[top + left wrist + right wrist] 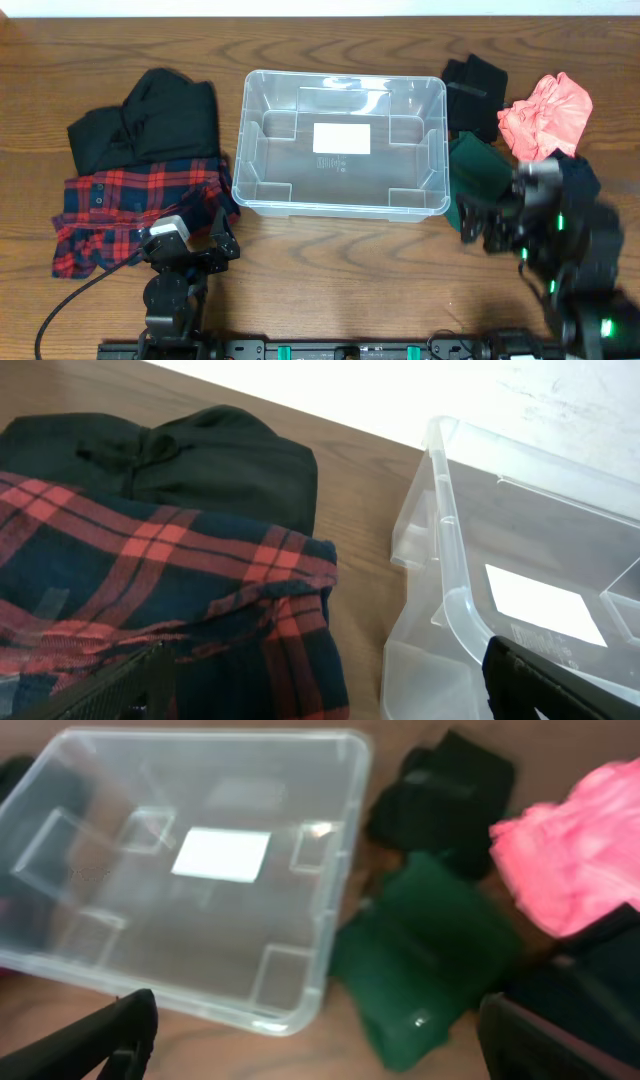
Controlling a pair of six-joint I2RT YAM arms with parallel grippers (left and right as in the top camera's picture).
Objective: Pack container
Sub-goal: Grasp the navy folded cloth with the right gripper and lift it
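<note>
The container (246,150), a clear rectangular bin with a white label on its base, stands empty at the table's middle. My left gripper (196,242) hangs open by its near left corner, above the edge of a red plaid shirt (130,205). In the left wrist view the left gripper (330,695) spans the shirt (150,580) and the container's rim (450,570). My right gripper (480,222) is open by the near right corner, over a dark green garment (475,170). The right wrist view shows the right gripper (325,1045) empty, with the bin's rim (340,890) and green garment (430,960) ahead.
A black garment (150,120) lies behind the plaid shirt. Right of the bin are another black garment (475,88), a pink one (545,110) and a dark one (582,175) partly under the right arm. Bare wooden table (340,280) runs in front of the bin.
</note>
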